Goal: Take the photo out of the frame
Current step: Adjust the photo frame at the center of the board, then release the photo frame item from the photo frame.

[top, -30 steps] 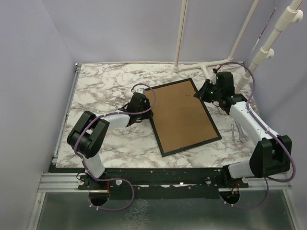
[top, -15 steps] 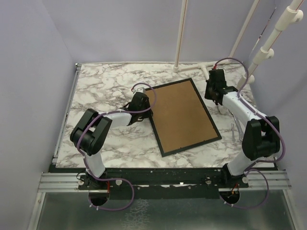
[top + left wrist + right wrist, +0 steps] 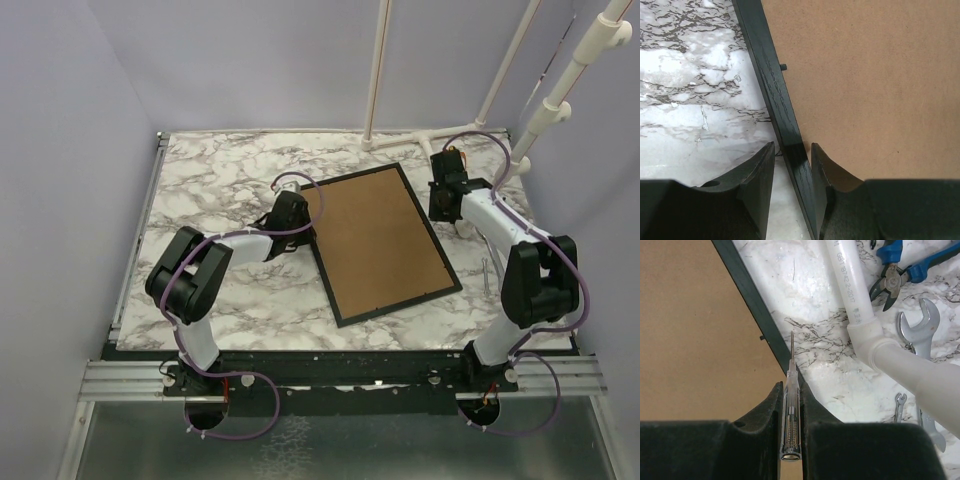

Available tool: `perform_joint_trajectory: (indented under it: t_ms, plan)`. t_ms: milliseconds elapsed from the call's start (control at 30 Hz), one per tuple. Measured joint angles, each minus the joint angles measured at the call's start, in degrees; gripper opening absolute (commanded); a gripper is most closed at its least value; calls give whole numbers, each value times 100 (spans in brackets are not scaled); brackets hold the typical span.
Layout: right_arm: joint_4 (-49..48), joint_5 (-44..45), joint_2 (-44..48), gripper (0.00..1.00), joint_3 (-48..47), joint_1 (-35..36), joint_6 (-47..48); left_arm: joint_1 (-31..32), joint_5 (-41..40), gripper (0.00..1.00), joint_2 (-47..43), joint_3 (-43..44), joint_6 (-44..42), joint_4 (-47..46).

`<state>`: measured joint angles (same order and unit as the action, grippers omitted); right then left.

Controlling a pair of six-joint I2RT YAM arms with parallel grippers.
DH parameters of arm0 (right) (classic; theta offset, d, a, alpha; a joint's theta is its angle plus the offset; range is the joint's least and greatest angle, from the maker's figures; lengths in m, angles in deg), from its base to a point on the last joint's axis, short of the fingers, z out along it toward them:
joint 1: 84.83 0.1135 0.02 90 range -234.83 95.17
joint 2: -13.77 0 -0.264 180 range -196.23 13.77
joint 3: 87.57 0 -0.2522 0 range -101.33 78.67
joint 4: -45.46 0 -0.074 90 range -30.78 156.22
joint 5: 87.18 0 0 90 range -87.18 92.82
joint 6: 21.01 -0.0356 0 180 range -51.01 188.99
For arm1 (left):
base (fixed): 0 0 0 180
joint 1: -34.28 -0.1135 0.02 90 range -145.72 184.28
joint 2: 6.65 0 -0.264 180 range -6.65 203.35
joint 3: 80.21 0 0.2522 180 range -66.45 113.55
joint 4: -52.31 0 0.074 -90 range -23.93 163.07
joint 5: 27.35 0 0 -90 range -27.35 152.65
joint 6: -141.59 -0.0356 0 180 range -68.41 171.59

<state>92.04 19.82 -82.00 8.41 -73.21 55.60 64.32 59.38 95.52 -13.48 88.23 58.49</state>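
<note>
Overhead and close wrist views over frame (image 3: 380, 245)

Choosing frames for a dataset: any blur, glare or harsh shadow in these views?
Top view: evenly lit, sharp, only soft shadows on the table. Left wrist: the claw near the lens is dark and slightly soft; a glint sits on the frame's black edge. Right wrist: screwdriver and pipe crisp, the pipe bright, its print legible.

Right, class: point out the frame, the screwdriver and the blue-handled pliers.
frame (image 3: 385, 245): top external view, on its brown back panel.
screwdriver (image 3: 791, 395): right wrist view, on its clear handle.
blue-handled pliers (image 3: 895, 276): right wrist view, on the metal head.
</note>
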Motion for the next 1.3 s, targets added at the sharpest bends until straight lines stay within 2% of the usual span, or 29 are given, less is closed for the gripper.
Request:
perform_joint_trajectory:
  t_ms: [233, 467, 900, 1000, 1100, 1300]
  plan:
    - [356, -483, 160, 1, -33, -20, 46, -68, 7, 36, 0, -20, 2, -55]
    - [778, -890, 697, 1, 232, -22, 101, -120, 37, 36, 0, -129, -26, -236]
    - [1137, -669, 1239, 1, -114, -7, -221, -131, 586, 36, -48, -415, -50, -717]
    - [960, -1167, 1405, 1, -264, -9, -328, -111, 688, 36, -52, -442, -50, -748]
    - [625, -2044, 1375, 1, -289, -9, -505, -87, 680, 37, -146, -549, -39, -754]
    - [-155, -3797, 726, 1, -289, -7, -831, -87, 378, 39, -807, -960, 81, -634]
